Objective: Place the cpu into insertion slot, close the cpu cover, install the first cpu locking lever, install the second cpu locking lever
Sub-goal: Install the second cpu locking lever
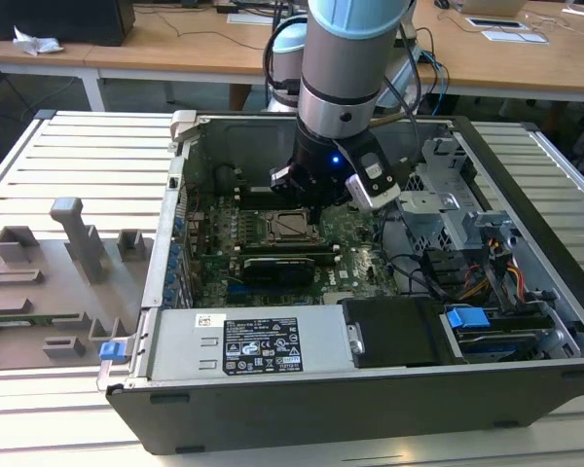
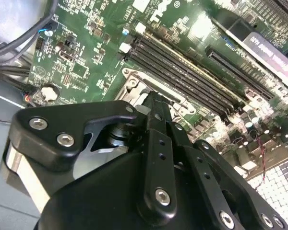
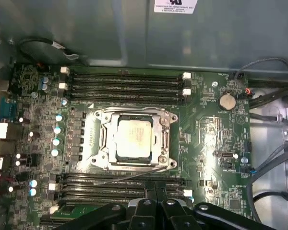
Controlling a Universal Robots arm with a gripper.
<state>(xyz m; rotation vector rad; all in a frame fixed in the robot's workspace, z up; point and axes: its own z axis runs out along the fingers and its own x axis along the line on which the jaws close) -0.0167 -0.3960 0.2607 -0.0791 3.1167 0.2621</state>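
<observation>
The silvery-grey square cpu (image 3: pixel 133 139) sits in the black-framed insertion slot with the dull silver hinged cpu cover (image 3: pixel 134 116) down around it. The black gripper (image 3: pixel 153 203) hangs just beside the socket, fingers (image 2: pixel 157 125) drawn together, gripping nothing I can see.

— Setting?
— A lab or workshop is indicated: an opened computer case (image 1: pixel 370 292) is laid on a slatted metal bench (image 1: pixel 88 156), with wooden desks (image 1: pixel 175 49) seen behind.

cpu (image 3: pixel 133 140): metal top gleaming pale, smooth
cover (image 3: pixel 134 115): dull silver metal showing
board (image 3: pixel 206 139): green, shining glossy
</observation>
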